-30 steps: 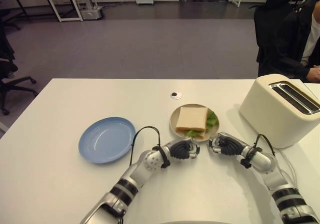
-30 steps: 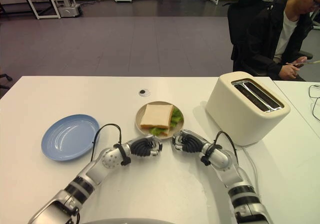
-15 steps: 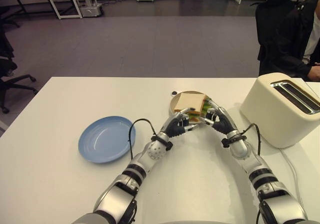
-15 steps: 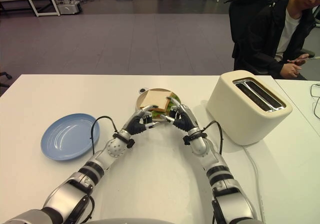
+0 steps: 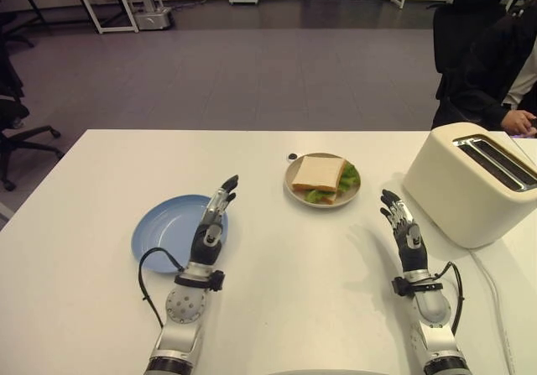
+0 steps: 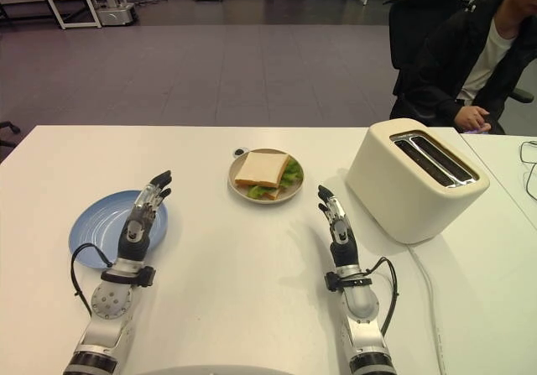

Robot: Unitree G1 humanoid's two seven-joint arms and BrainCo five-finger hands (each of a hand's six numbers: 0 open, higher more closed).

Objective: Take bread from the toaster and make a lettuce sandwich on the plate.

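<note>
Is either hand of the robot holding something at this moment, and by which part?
Nothing is held. The left hand and the right hand are both open and empty, well apart from the sandwich on its plate.

A blue plate (image 5: 164, 234), tan plate (image 5: 290, 184), cream toaster (image 5: 457, 195), green lettuce (image 5: 350, 176), white table (image 5: 294, 291).
</note>
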